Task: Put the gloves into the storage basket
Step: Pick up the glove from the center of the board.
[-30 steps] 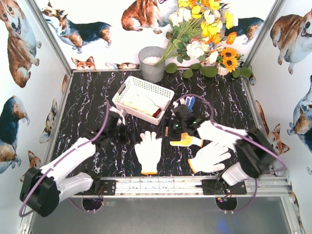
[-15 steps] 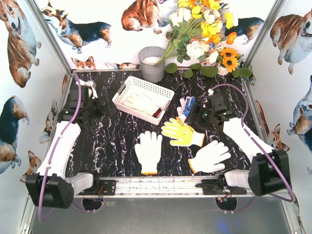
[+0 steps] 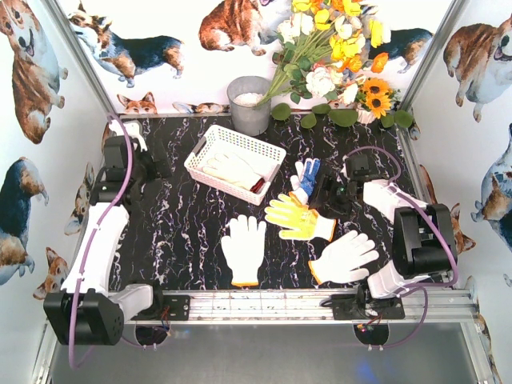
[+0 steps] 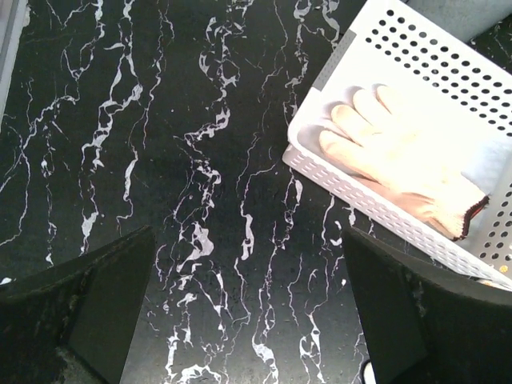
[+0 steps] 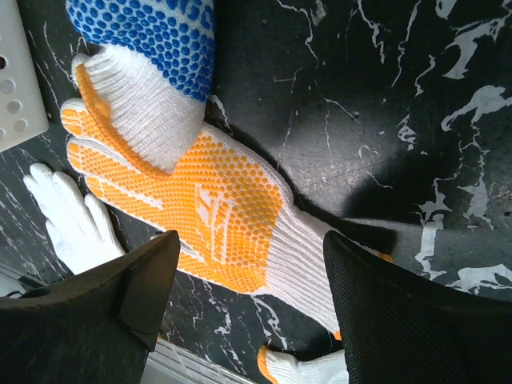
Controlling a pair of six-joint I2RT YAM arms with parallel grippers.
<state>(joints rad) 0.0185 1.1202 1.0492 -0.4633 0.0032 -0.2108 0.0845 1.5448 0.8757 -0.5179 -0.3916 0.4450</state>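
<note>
While the left gripper point(image 4: 252, 316) hung with its fingers spread wide and empty over the black marbled table point(image 4: 160, 144), the storage basket point(image 4: 448, 72) sat just beside it, a cream glove point(image 4: 400, 160) inside. The right gripper point(image 5: 252, 304), fingers likewise apart and holding nothing, hovered above a yellow glove point(image 5: 216, 216) whose fingertips a blue-palmed glove point(image 5: 152, 40) overlapped. A white glove point(image 3: 244, 250) and a second white glove point(image 3: 346, 258) lay nearer the arms.

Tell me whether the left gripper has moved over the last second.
Yes. The left gripper has swung left and back, from the near-left corner of the white lattice plastic basket to the left edge of the table, open and empty.
</note>
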